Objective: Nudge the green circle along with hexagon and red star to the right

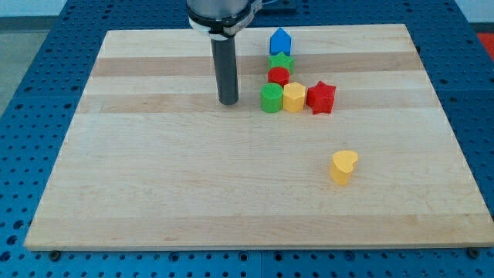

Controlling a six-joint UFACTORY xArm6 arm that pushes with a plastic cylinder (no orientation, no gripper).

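The green circle (271, 99), the yellow hexagon (294, 97) and the red star (321, 97) stand touching in a row, left to right, in the upper middle of the wooden board (154, 185). My tip (228, 102) rests on the board to the left of the green circle, a clear gap away, at about the same height in the view. The dark rod rises straight up from it to the arm at the view's top.
Above the row, a red circle (279, 76), a green star (282, 61) and a blue house-shaped block (280, 41) stack in a column up the view. A yellow heart (343, 167) stands alone at the lower right.
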